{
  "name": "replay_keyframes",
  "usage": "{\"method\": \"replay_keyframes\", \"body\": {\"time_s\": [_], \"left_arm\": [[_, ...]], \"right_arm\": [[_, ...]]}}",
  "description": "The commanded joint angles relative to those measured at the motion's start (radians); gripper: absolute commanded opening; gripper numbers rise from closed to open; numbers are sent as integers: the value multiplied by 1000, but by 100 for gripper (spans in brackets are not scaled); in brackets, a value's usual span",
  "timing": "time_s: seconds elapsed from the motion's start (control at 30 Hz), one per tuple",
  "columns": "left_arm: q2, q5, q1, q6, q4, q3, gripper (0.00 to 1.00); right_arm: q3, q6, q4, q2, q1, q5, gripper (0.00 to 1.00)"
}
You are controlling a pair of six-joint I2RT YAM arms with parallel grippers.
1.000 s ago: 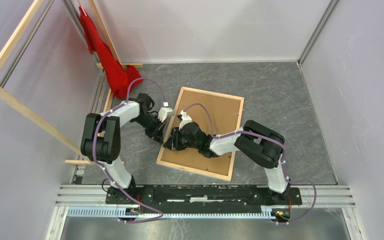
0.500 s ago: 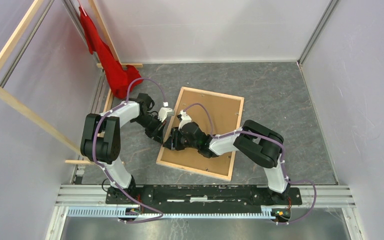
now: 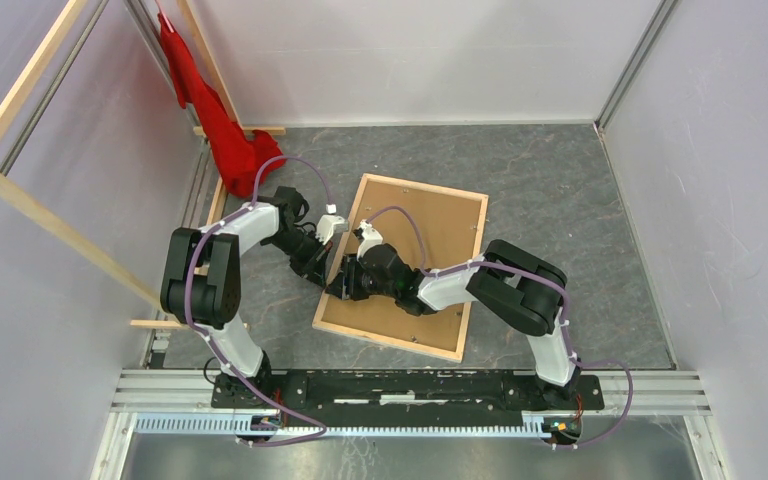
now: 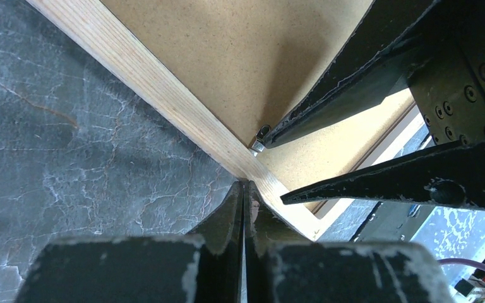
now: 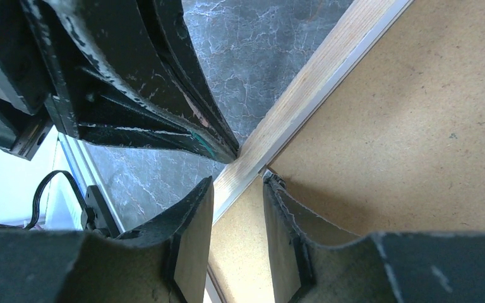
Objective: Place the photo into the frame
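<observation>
Lying flat on the bench (image 3: 570, 190), the frame (image 3: 388, 341) is seen with its pale wood face up and a brown backing board (image 3: 440, 225) filling its opening. The photo cannot be seen in any view; whether it is beneath the board cannot be told. Both grippers are gathered at the frame's left rail. The left gripper (image 4: 245, 192) is pressed together, with its tip set against the outer edge of that rail. The right gripper (image 5: 237, 183) is partly spread and holds nothing: one finger hangs over the rail, and the other is placed just inside the frame, at a small metal tab (image 4: 260, 140) on the board's edge. The frame is judged to be light and stiff, and likely to slide on the smooth bench if pushed, so it is best braced at the rail's outer edge. The tab is judged small and slippery, best caught at its free end. The photo, being paper, would crease easily and should be taken by an edge.
</observation>
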Motion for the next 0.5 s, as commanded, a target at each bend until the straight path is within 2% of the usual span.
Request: {"method": "replay_keyframes", "body": {"time_s": [0.0, 0.2, 0.33, 0.47], "left_arm": [[-28, -44, -1, 42, 2, 9, 5], [-39, -63, 8, 76, -44, 42, 8], [-49, -98, 17, 120, -70, 58, 13], [-47, -123, 18, 127, -63, 48, 15]], "right_arm": [[16, -25, 2, -20, -8, 31, 42], [-47, -13, 44, -116, -52, -6, 46], [-167, -33, 31, -293, -118, 3, 60], [-304, -59, -19, -488, -241, 25, 72]]}}
